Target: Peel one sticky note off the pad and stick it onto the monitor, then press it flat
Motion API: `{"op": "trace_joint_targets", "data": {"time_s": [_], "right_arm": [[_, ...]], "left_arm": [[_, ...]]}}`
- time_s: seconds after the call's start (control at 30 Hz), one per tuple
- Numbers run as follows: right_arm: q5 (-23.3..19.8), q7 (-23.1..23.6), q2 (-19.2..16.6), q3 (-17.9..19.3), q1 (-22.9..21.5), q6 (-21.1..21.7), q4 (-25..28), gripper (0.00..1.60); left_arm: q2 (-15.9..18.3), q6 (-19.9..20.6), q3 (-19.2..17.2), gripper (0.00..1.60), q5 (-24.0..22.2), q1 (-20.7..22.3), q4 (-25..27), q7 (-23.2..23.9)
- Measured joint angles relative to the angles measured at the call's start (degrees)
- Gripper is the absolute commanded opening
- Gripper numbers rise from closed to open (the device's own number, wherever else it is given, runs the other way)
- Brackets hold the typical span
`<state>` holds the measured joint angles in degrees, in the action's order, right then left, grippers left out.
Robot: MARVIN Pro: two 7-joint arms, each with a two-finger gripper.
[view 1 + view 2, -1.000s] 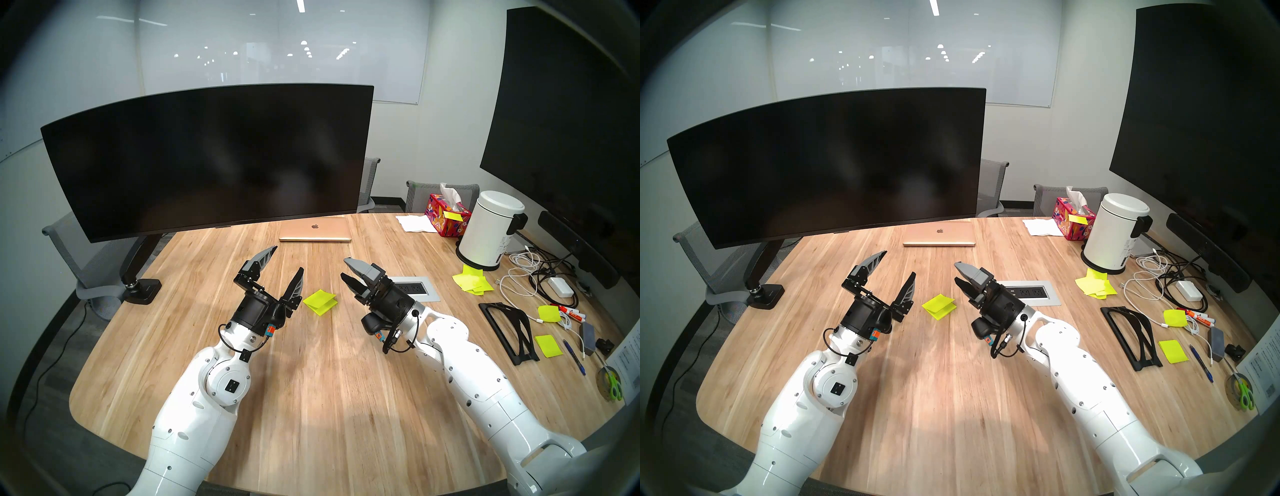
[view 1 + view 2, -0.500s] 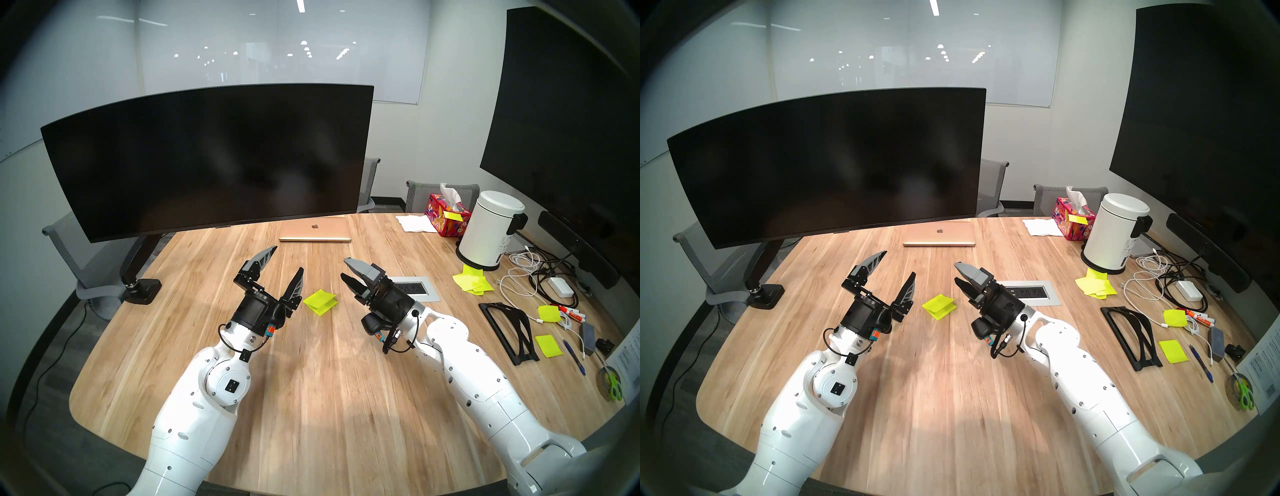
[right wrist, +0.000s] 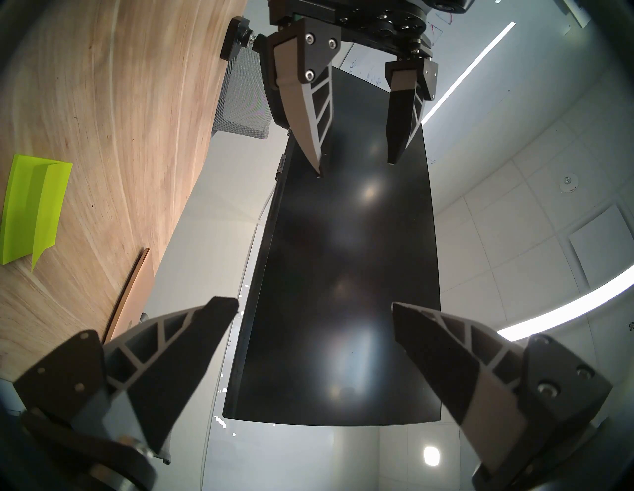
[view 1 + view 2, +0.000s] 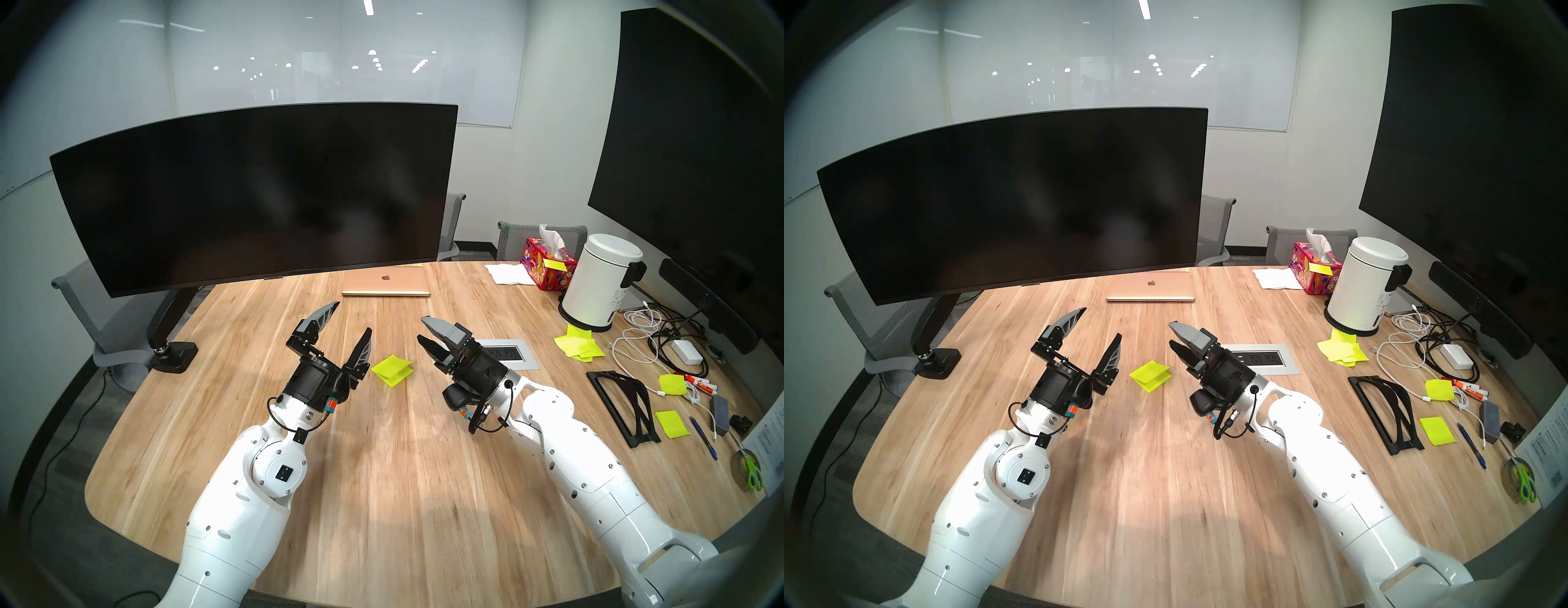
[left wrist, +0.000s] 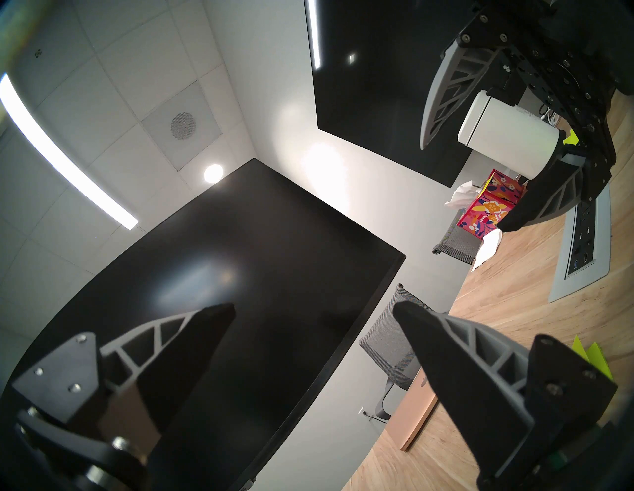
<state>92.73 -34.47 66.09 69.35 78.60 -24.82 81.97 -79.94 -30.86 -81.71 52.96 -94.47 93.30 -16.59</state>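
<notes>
Nothing has moved: both hands, left and right, hover spread beside the pad

A small neon yellow-green pad is lying mid-way across the pale wooden table, between the left gripper and right gripper, both hovering with jaws spread. The wide curved black monitor is overhanging the table's far left edge.

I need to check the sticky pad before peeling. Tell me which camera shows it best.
Either head view: the pad lies whole and unblocked on the table between the two arms. The right wrist view shows it at the picture's left edge, skewed. The left wrist view catches only a corner behind its own finger.
</notes>
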Motion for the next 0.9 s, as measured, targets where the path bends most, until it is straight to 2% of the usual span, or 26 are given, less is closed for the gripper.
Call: {"op": "trace_joint_targets", "data": {"time_s": [0.3, 0.7, 0.9], "right_arm": [[0.02, 0.01, 0.01, 0.02, 0.03, 0.07, 0.0, 1.6], [2.27, 0.12, -1.55, 0.2, -0.22, -0.24, -0.48, 1.6], [4.17, 2.81, -2.21, -0.9, -0.94, -1.95, -0.84, 1.6]], "left_arm": [[0.0, 0.0, -0.01, 1.6, 0.01, 0.0, 0.0, 0.01], [-0.01, 0.0, -0.01, 1.6, 0.01, 0.0, -0.01, 0.01], [-0.01, 0.0, -0.01, 1.6, 0.02, 0.0, -0.01, 0.01]]}}
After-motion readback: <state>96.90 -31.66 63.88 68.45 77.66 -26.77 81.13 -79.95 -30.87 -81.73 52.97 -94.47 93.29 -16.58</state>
